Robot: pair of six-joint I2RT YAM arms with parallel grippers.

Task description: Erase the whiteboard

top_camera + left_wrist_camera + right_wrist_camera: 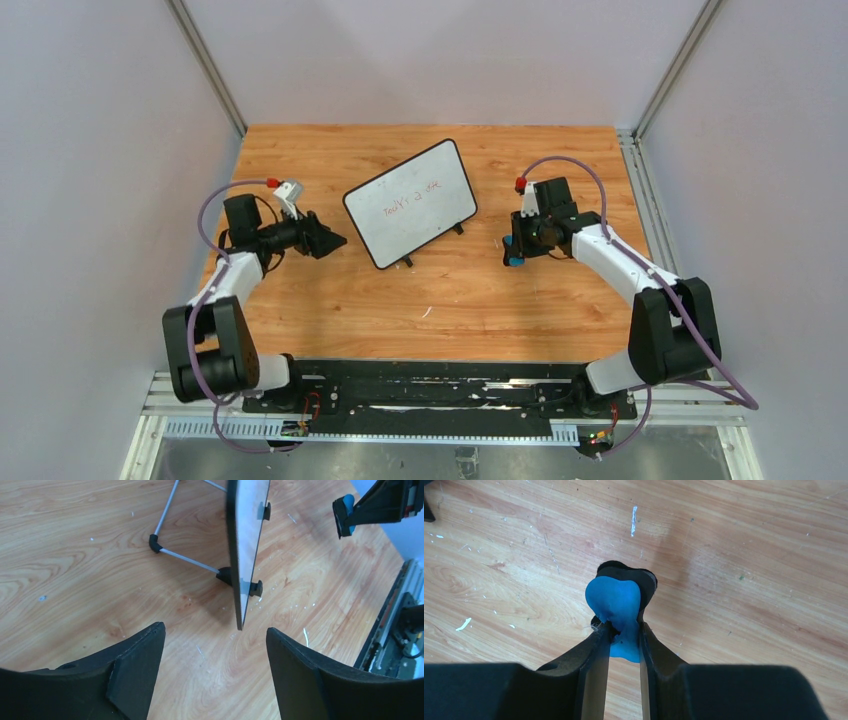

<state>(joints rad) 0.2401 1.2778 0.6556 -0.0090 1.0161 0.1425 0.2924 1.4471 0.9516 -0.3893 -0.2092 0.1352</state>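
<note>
Our right gripper [624, 629] pinches the blue eraser [614, 602]; our left gripper [215, 628] hangs spread near the whiteboard [411, 203]. Pressing could tip the propped whiteboard, seemingly unbraced.

Finding: one marking only is showing. A single short line of red handwriting [412, 203] is running across the middle of the whiteboard [408, 220] in the top view. It is appearing as roughly three small words, the first possibly "Today's". The rest is too small and faint to read with confidence. In the left wrist view the board is presenting nearly edge-on, its writing face showing at a steep slant.
</note>
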